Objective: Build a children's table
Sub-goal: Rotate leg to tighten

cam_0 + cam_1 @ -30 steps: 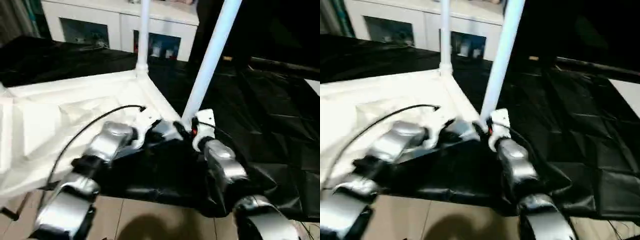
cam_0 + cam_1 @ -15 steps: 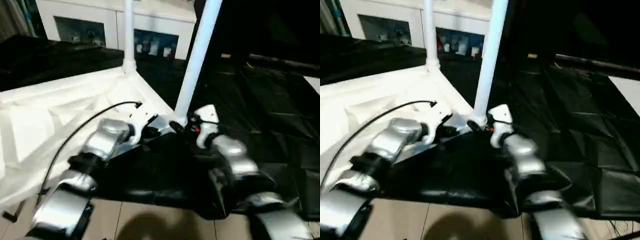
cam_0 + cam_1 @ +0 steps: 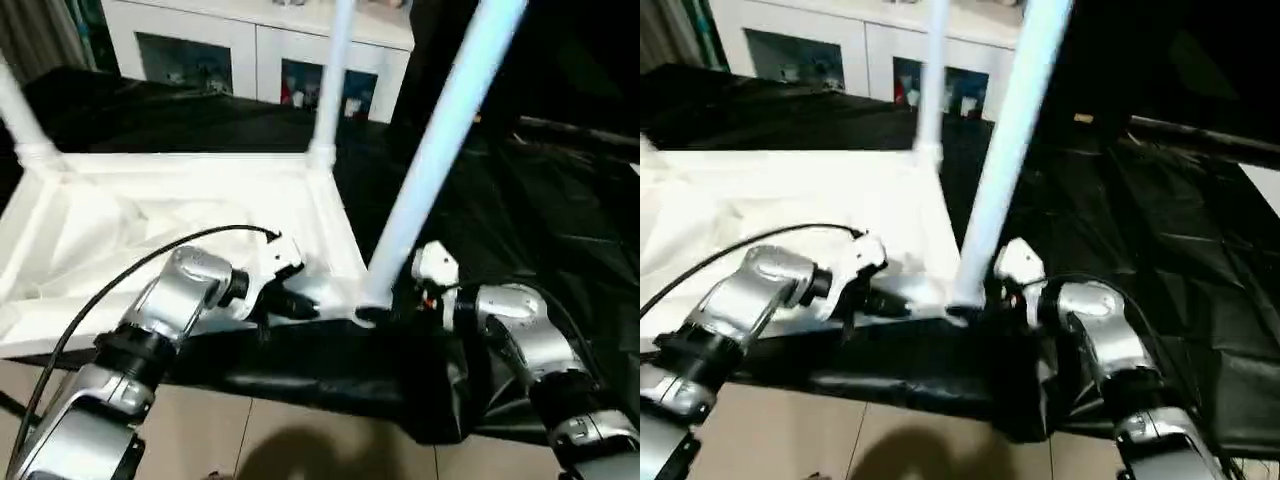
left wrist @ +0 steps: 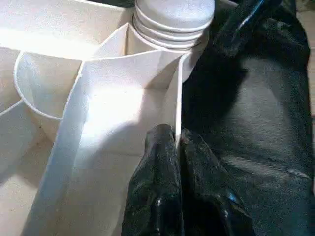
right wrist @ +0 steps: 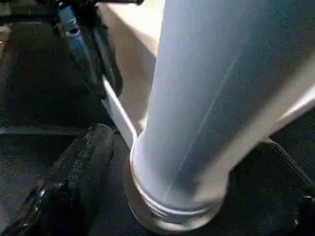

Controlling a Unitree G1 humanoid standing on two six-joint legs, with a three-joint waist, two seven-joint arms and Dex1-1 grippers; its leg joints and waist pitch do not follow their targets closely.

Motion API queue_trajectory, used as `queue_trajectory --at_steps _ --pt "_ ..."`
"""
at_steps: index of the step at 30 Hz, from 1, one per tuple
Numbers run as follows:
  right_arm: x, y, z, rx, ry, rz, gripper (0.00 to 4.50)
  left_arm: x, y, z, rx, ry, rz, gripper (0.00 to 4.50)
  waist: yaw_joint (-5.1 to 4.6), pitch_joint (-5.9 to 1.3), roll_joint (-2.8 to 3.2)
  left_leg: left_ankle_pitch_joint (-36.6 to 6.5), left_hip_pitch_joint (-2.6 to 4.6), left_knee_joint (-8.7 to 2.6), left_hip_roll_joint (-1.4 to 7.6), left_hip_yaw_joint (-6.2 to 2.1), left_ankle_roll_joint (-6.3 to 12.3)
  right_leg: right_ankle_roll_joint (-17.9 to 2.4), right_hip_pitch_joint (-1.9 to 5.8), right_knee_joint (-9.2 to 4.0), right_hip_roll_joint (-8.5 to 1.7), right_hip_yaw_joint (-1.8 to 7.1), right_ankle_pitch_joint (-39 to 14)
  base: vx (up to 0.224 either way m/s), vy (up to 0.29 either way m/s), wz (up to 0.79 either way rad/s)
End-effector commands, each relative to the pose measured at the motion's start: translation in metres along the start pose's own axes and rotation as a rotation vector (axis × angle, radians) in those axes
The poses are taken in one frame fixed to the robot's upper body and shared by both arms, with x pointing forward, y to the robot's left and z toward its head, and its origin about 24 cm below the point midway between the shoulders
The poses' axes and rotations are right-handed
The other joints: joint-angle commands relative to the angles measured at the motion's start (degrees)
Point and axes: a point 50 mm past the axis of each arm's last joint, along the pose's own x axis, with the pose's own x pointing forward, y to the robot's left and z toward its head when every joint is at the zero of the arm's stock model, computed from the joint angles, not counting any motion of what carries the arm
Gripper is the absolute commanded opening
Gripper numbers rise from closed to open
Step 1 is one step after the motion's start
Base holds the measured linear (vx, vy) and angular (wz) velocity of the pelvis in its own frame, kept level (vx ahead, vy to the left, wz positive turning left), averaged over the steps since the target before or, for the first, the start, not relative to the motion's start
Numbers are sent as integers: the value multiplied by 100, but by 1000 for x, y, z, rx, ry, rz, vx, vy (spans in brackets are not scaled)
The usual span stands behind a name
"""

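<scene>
At the near corner of the upturned children's table (image 3: 190,215), the right gripper (image 5: 167,177) stood spread wide, one black finger (image 5: 78,172) on each side of the leg's base, neither seen pressing on it. That near leg (image 3: 440,150), a long pale tube, rose at a slant out of the rounded corner socket (image 3: 372,312), and up close its foot showed ringed grooves just above the socket. Across the corner, the left gripper (image 4: 177,147) was pressed together, its two glossy black fingers pinching the thin white edge wall of the table's rim (image 4: 178,93) between them. Past those fingertips the ribbed underside opened up: straight white partitions meeting at angles, a curved wall sweeping round on one side, and the grooved leg end (image 4: 172,19) seated in the corner beyond.

Pulling back to the head camera, the table lay upside down on the black-covered work table (image 3: 560,220), all white, its top facing down and its underside up. A second leg (image 3: 330,80) stood upright at the far corner, and a third (image 3: 20,120) leaned in at the left corner. A black cable (image 3: 130,280) arched over the left silver forearm (image 3: 180,300). Behind it all sat a white cabinet (image 3: 250,40) with glass doors, and pale floor (image 3: 300,440) showed below the table's near edge.
</scene>
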Motion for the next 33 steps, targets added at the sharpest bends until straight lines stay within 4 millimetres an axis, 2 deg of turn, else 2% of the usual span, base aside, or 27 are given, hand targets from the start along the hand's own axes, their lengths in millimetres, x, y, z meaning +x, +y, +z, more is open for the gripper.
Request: queue_trajectory --at_steps 1,2,5,7,11,12,18,20,21,22,23,24,25,27,30,33 --pt "-4 0 -2 -3 30 14 367 12 -11 -6 -35 -2 -94 0 1 -302 6 -919 -18 -416 39 65 384 -1202 318 -378 -241 218 -1251 0 0 0" --pt "-4 0 -1 0 31 14 349 12 -11 -6 -36 -2 -97 0 0 -304 5 -902 -22 -415 40 63 378 -1196 321 -372 -239 219 -1237 0 0 0" --pt "-4 -1 0 0 31 10 349 12 -12 -6 -35 -3 -99 0 9 -310 4 -818 -22 -414 38 60 368 -1183 327 -363 -237 215 -1175 0 0 0" --pt "-5 -3 1 1 30 1 317 12 -12 -7 -37 -1 -101 0 4 -320 3 -701 -34 -404 30 62 385 -1216 339 -339 -225 212 -968 0 0 0" --pt "-6 -3 0 1 38 5 302 12 -13 -7 -37 1 -103 0 2 -318 -6 -719 -28 -400 30 69 403 -1227 333 -344 -227 213 -978 0 0 0" --pt "-6 -3 0 1 39 5 277 12 -13 -7 -37 1 -103 0 3 -323 -10 -695 -32 -398 27 67 402 -1220 340 -341 -228 211 -977 0 0 0" --pt "-7 -7 -1 36 5 -65 265 13 -11 -7 -46 -2 -64 0 2 -323 -4 -650 -32 -392 24 69 417 -1218 338 -336 -224 213 -950 0 0 0" --pt "-4 -17 -9 116 -4 -255 263 21 0 -5 -89 -24 69 0 -8 -308 0 -710 -29 -402 24 75 379 -1199 318 -355 -221 215 -1057 0 0 0" --pt "-4 -18 -10 129 -3 -283 263 22 1 -4 -97 -27 91 0 -16 -295 2 -844 -10 -413 12 73 286 -1151 299 -393 -223 212 -1322 0 0 0" --pt "-1 -20 -15 164 -6 -368 263 27 6 -3 -126 -35 153 0 -17 -317 -10 -902 -19 -409 9 60 199 -1071 325 -397 -238 206 -1535 0 0 0" --pt "-1 -20 -15 164 -6 -368 262 27 6 -3 -126 -35 153 0 -21 -314 -10 -904 -20 -410 5 67 183 -1039 317 -409 -237 212 -1564 0 0 0" --pt "4 -22 -19 212 -24 -484 262 33 12 0 -155 -50 234 0 -41 -300 -1 -954 -24 -411 -2 69 165 -984 301 -431 -228 217 -1640 0 0 0" --pt "10 -23 -22 270 -41 -615 262 40 15 3 -173 -64 293 0 -38 -306 9 -1018 10 -412 -6 71 144 -943 269 -453 -232 220 -1736 0 0 0" --pt "16 -24 -24 325 -59 -774 262 48 18 7 -182 -77 346 0 -41 -313 13 -1027 -15 -424 -19 55 88 -816 287 -459 -236 213 -1929 0 0 0" --pt "26 -22 -25 352 -52 -855 262 54 20 12 -175 -79 389 0 -44 -324 25 -1031 -28 -426 -21 50 108 -706 286 -457 -219 204 -1812 0 0 0" --pt "41 -19 -19 358 -81 -874 262 59 22 16 -152 -70 421 0 -51 -332 47 -1030 -40 -427 -30 58 140 -694 285 -457 -215 207 -1709 0 0 0"
